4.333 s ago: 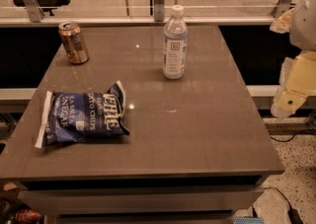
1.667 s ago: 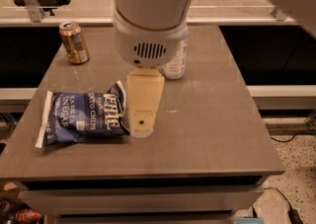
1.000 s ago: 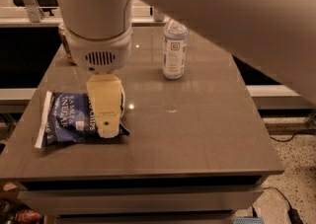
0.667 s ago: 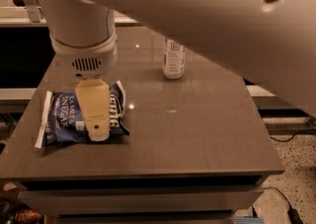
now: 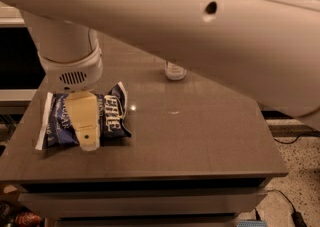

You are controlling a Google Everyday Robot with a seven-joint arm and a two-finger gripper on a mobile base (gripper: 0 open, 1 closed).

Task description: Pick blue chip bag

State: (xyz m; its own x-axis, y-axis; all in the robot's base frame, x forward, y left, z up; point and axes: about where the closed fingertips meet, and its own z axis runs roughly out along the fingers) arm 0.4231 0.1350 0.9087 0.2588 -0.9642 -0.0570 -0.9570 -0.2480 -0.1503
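The blue chip bag [image 5: 113, 115] lies flat on the left part of the grey table [image 5: 200, 141], dark navy with white lettering and white sealed ends. My gripper [image 5: 86, 132] hangs from the white wrist [image 5: 70, 66] straight over the middle of the bag, its cream part covering the bag's centre. The bag's left end [image 5: 45, 126] and right half still show. I cannot tell whether the gripper touches the bag.
The base of a clear water bottle [image 5: 175, 71] stands at the back of the table, behind the bag. My big white arm [image 5: 200, 26] fills the top of the view and hides the rest of the back. A cable [image 5: 292, 211] lies on the speckled floor at right.
My arm has swung in from the right and moved left, and the gripper now sits over the bag's middle. The arm now hides the can and most of the bottle. The bag has not moved.
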